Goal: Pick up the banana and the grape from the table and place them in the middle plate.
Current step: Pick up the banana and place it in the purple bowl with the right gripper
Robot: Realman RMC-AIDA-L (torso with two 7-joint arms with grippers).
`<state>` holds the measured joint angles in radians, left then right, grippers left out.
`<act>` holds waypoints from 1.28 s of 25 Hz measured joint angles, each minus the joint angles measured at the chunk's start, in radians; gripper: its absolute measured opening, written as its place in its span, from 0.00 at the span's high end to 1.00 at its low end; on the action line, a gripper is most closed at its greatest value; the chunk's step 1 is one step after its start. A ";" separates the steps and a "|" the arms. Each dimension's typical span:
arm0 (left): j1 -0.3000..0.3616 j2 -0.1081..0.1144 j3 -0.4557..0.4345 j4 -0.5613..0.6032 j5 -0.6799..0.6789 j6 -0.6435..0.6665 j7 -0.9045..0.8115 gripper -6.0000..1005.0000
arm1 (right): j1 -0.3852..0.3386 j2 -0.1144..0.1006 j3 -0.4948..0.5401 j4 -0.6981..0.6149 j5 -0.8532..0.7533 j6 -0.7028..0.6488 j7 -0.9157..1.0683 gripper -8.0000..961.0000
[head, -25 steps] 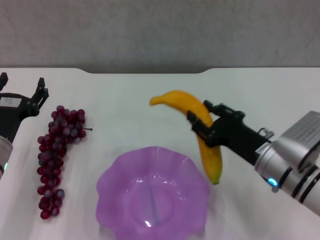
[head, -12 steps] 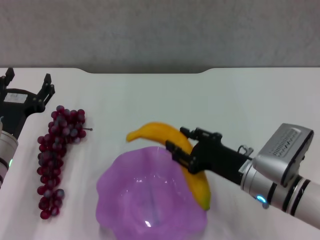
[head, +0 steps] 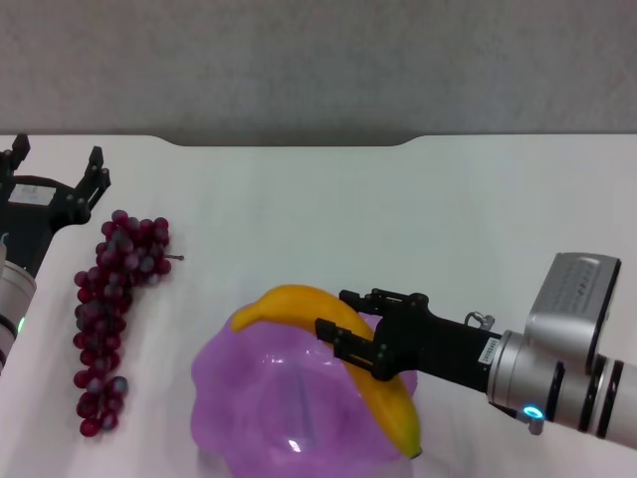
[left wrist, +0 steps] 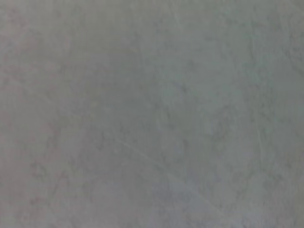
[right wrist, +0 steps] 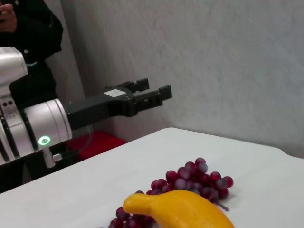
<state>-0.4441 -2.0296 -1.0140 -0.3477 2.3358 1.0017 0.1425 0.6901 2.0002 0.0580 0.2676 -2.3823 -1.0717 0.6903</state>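
Note:
My right gripper [head: 358, 344] is shut on the yellow banana [head: 299, 302] and holds it over the right side of the purple scalloped plate [head: 239, 388]. The banana's tip also shows in the right wrist view [right wrist: 175, 211]. The bunch of dark red grapes [head: 109, 309] lies on the white table [head: 299, 199] left of the plate, and also shows in the right wrist view [right wrist: 190, 178]. My left gripper [head: 55, 164] is open and empty at the far left, above the table beyond the grapes; it also shows in the right wrist view [right wrist: 152, 92].
A grey wall [head: 318, 60] stands behind the table's notched far edge. The left wrist view shows only a blank grey surface.
My right gripper has carried the banana toward me and to the left, from beside the plate to above its right side. The left gripper has shifted slightly at the far left.

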 joint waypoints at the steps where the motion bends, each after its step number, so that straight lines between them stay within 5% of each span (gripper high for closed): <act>1: 0.000 0.000 0.000 0.000 0.000 0.000 0.000 0.14 | 0.001 0.000 -0.001 -0.009 -0.005 -0.001 0.022 0.46; 22: -0.001 -0.001 0.000 -0.013 0.002 0.002 0.000 0.15 | 0.060 0.006 -0.093 -0.093 -0.019 0.015 0.159 0.46; 32: 0.001 -0.001 0.000 -0.013 0.002 0.004 0.000 0.15 | 0.094 0.007 -0.096 -0.103 -0.084 0.065 0.246 0.39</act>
<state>-0.4428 -2.0310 -1.0140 -0.3607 2.3378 1.0056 0.1427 0.7841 2.0068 -0.0380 0.1646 -2.4667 -1.0068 0.9360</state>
